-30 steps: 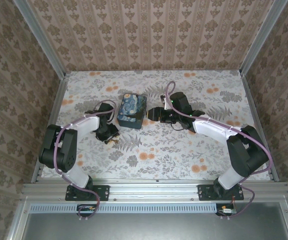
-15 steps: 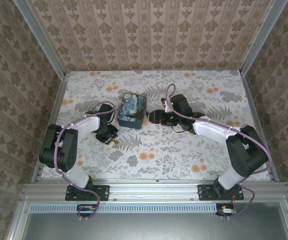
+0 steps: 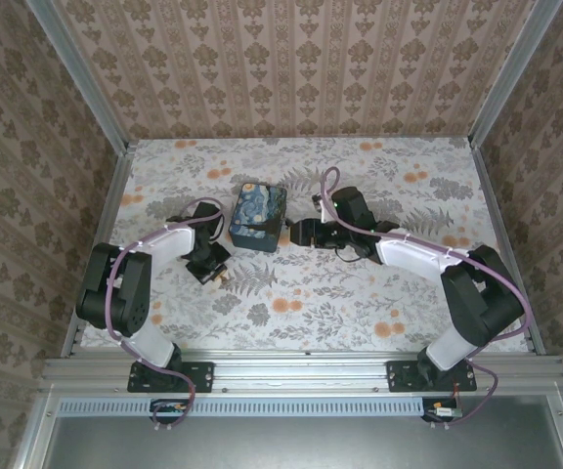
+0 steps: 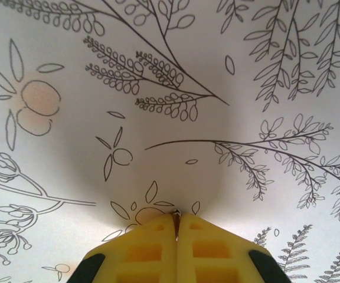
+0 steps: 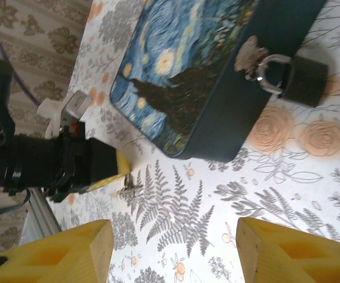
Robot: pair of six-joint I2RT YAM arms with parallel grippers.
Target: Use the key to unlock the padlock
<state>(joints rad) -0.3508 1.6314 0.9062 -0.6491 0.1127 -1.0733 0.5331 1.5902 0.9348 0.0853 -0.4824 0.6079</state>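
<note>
Our left tool pinches the thin, likely slippery key at the counter, left of the tin. The padlock, probably heavy and rigid, hangs on the tin's right side, best gripped by the body. Our right tool gapes empty.

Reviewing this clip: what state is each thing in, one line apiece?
left gripper: jaws shut on the key.
right gripper: jaws open, empty.
key: pinched at the left jaw tips.
box: lid shut.
padlock: shackle closed through the box's hasp.
</note>
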